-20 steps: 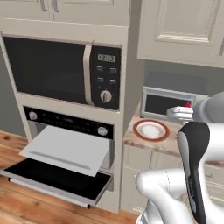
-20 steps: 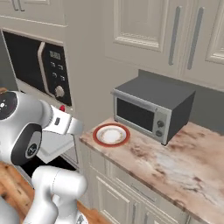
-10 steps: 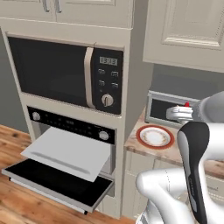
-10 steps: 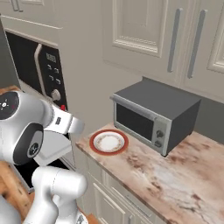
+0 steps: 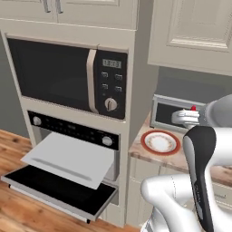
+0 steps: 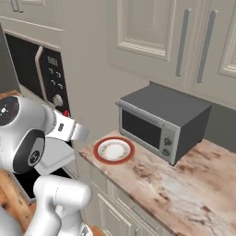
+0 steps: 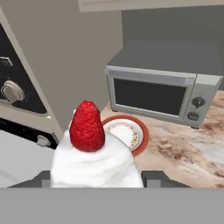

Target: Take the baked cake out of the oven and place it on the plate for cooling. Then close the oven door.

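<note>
Marble counter bears one plate; fingers grip one cake.

base driven fwd, plate & oven nearer in view

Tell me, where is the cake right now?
The cake sits in the tool, up in the air near the plate, with the toaster oven behind.

Toaster oven just behind plate
</note>
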Controlling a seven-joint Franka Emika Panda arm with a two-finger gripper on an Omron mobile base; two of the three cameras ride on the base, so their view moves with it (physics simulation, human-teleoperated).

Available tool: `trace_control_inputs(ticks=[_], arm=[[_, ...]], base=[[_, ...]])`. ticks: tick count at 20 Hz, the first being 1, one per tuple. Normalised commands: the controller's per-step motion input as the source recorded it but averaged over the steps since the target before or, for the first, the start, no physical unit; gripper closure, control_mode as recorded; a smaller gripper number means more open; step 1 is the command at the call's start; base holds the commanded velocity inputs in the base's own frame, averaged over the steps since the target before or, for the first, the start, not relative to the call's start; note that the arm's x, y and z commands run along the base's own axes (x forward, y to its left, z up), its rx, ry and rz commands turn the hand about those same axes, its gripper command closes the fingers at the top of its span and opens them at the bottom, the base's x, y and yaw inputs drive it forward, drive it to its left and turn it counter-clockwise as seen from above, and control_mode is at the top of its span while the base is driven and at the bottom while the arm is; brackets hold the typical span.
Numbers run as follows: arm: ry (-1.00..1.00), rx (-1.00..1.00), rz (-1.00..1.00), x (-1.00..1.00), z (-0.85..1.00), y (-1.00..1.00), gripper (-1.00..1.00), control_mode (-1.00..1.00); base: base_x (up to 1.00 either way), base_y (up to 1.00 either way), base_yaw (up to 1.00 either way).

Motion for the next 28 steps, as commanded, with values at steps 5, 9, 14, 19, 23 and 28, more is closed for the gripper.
trace_control_inputs(ticks=[5, 9, 14, 19, 23, 28], arm=[[0.0, 0.0, 0.0, 0.0, 0.0, 0.0, 1.0, 1.0], [0.0, 0.0, 0.0, 0.0, 0.0, 0.0, 1.0, 1.0], [0.0, 0.0, 0.0, 0.0, 0.0, 0.0, 1.0, 1.0], [0.0, 0.0, 0.0, 0.0, 0.0, 0.0, 1.0, 1.0], [0.0, 0.0, 0.0, 0.0, 0.0, 0.0, 1.0, 1.0], [0.0, 0.0, 0.0, 0.0, 0.0, 0.0, 1.0, 1.0]], base=[[0.36, -0.06, 0.0], [0.42, -0.02, 0.0], [0.33, 0.0, 0.0], [0.35, 0.09, -0.05], [0.22, 0.16, -0.06], [0.0, 0.18, -0.04]])
